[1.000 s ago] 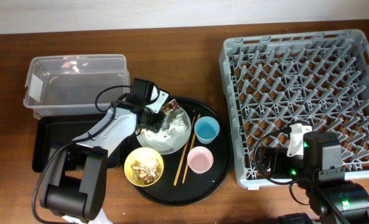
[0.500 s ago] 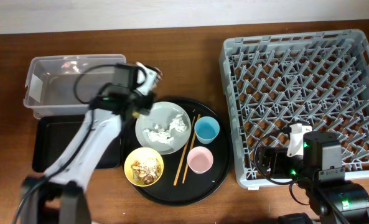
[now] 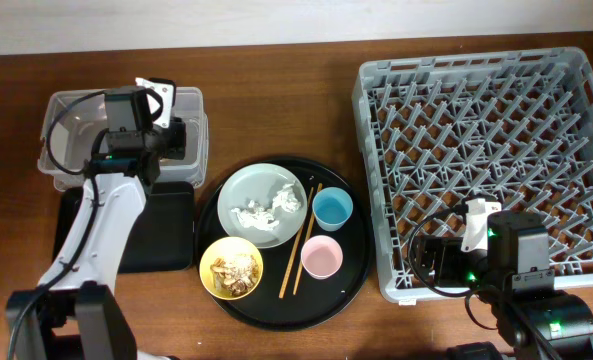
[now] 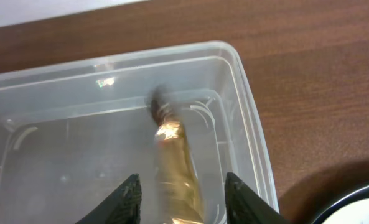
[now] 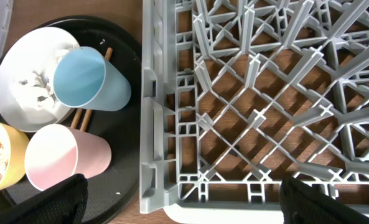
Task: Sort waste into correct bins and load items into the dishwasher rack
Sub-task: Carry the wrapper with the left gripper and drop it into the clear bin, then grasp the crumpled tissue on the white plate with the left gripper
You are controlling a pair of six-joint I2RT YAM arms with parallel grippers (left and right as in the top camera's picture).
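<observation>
Left wrist view: left gripper (image 4: 183,182) hangs over the clear box (image 4: 249,118), jaws partly open, gripping nothing. Brown-gold wrapper (image 4: 172,152) shows blurry between the fingers, near the box's right wall. Right gripper (image 5: 184,190) is open too, empty.

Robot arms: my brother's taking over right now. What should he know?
Left gripper: open above the clear box, gold wrapper loose between its fingers.
Right gripper: open, empty, by the rack.
Tissue lies on the plate, scraps in the yellow bowl; blue cup, pink cup and chopsticks sit on the round tray.
Rack holds nothing.
Left to do: bin tissue and scraps, load the dishes.
</observation>
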